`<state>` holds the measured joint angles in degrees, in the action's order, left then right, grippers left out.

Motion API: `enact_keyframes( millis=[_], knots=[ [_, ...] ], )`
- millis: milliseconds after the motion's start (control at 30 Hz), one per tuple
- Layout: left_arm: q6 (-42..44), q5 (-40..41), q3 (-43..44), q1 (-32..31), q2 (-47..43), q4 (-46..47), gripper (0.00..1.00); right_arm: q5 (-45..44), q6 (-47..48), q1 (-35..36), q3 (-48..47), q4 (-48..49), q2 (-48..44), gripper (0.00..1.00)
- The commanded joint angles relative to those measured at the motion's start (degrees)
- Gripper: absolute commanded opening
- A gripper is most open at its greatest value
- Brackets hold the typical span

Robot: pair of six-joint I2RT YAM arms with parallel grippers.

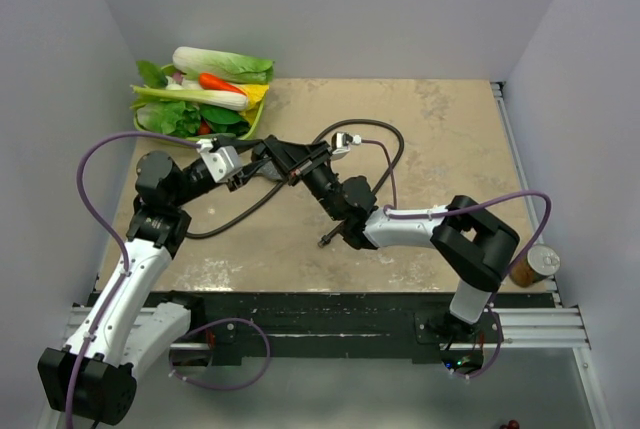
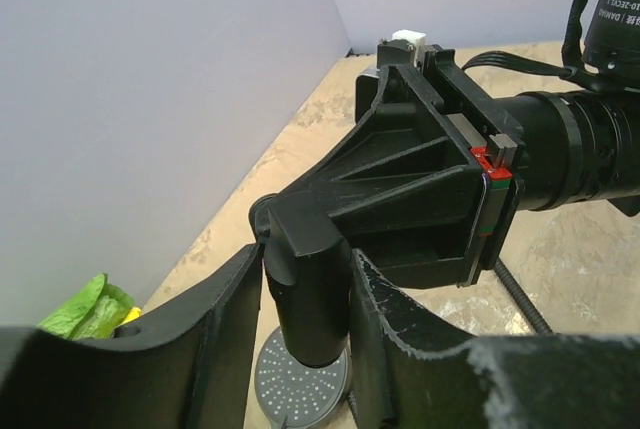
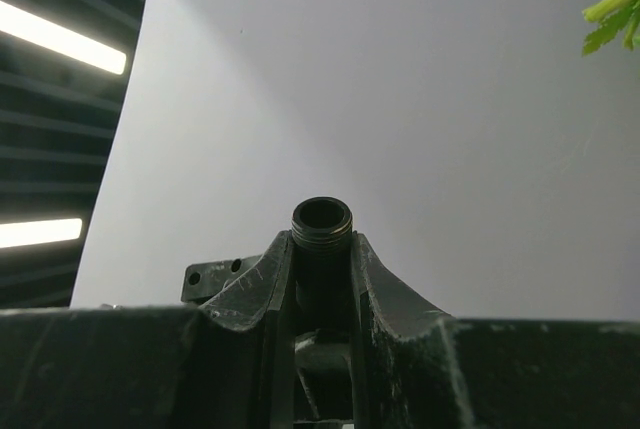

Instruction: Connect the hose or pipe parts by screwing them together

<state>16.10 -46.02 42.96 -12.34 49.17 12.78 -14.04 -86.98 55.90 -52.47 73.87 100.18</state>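
Dark grey shower head [image 2: 308, 324], dotted face; black hose [image 2: 522, 299].

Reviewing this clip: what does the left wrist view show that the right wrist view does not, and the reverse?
Only the left wrist view: the shower head with its perforated round face below the left tool, a stretch of hose on the table, and the right arm reaching in.
Only the right wrist view: the handle's open threaded end sticking out beyond the right tool, and the ceiling lights.
Both: the shower head's handle sitting between that view's own tool's jaws, a pale wall, and green leaves.
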Motion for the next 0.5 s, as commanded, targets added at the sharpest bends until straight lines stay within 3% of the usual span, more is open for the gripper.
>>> enact_keyframes(
  millis=[0, 133, 367, 433, 467],
  knots=[
    [1.04, -1.79, 2.22, -0.41, -0.3, 2.52, 0.37, 0.42, -1.26, 1.14, -0.27, 25.62, 1.07, 0.0],
    [2.27, -0.74, 3.18, -0.41, 0.05, 0.94, 0.0, 3.57, -1.88, 1.76, 1.05, 25.71, 0.63, 0.02],
    [3.76, -2.84, 6.16, -0.32, 1.98, -6.95, 0.0, 7.97, -3.2, 1.41, 10.27, 25.36, -3.14, 0.23],
    [3.76, -4.42, 8.88, -0.14, 3.99, -12.39, 0.0, 9.9, -3.2, -0.17, 14.47, 23.87, -6.04, 0.53],
    [3.5, -5.39, 9.94, 0.47, 4.7, -15.12, 0.0, 12.61, -2.94, -0.87, 15.8, 23.35, -7.36, 0.97]
  ],
)
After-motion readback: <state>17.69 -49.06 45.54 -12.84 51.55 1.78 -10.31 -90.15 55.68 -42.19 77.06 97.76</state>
